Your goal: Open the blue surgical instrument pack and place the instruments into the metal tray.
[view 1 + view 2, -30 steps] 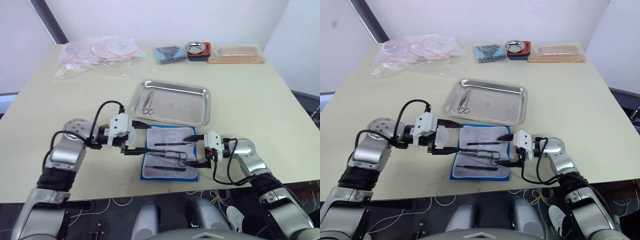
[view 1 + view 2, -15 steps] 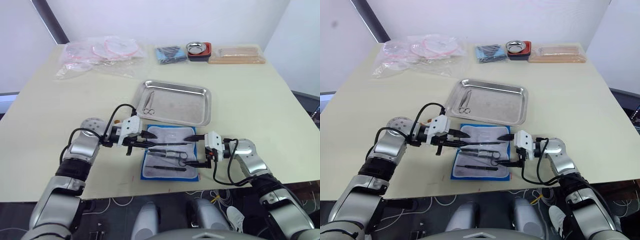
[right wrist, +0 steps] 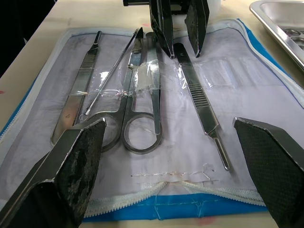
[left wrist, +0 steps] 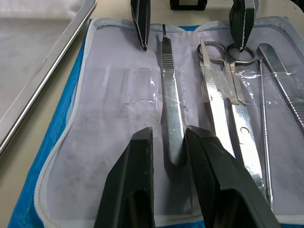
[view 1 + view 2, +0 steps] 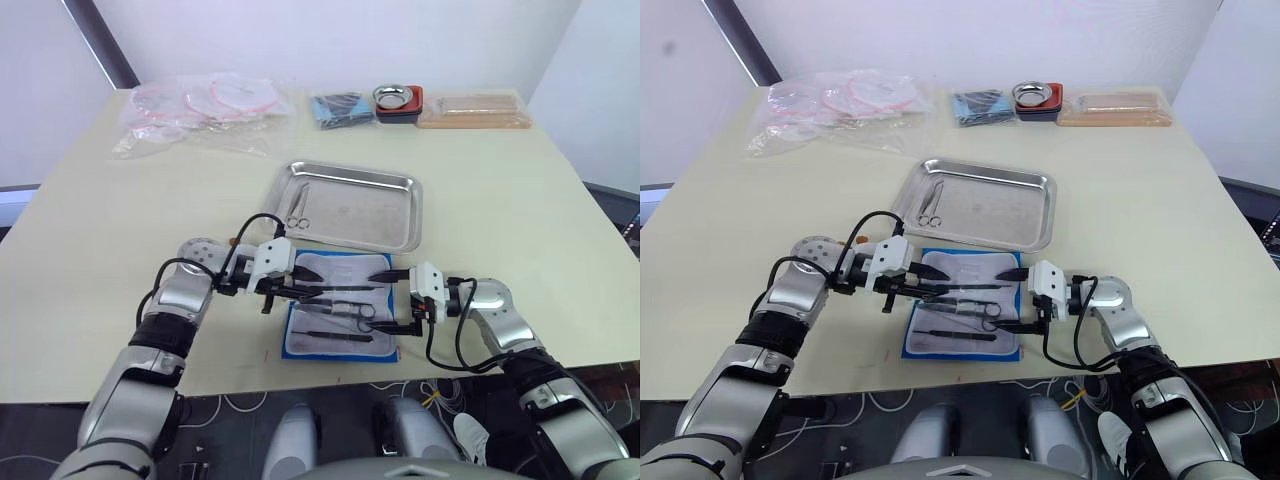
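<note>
On the pale worktop (image 5: 90, 230), clear plastic bags (image 5: 200, 105) with pink tubing lie at the far left corner.

The left hand (image 5: 306, 285) reaches in from the left over the blue surgical instrument pack (image 5: 338, 345). Its two black fingers (image 4: 128, 190) stand a little apart, one on each side of the end of a flat-handled scalpel handle (image 4: 172, 114). Whether they touch the metal cannot be told.

The pack lies open and flat just in front of the metal tray (image 5: 350, 205), near the worktop's front edge. It shows a bright blue border with a white zipper edge around a grey-white padded lining. Clear plastic strips hold the instruments (image 3: 137, 90) down across the lining. In the right wrist view these are a broad flat handle (image 3: 76, 102), a thin probe (image 3: 111, 78), ring-handled scissors (image 3: 142, 128) and the ridged scalpel handle, all silvery and lying roughly parallel.

The tray is a shallow steel rectangle with rounded corners and a raised rim. A small pair of ring-handled scissors (image 5: 294, 212) lies near its left end.

The right hand (image 5: 391, 303) sits at the pack's right edge with its fingers spread wide, one toward the tray side and one toward the front, holding nothing.

Along the far edge lie a smaller blue packet (image 5: 338, 107), a round metal bowl in a red holder (image 5: 397, 99), and a tan flat block (image 5: 472, 110).
</note>
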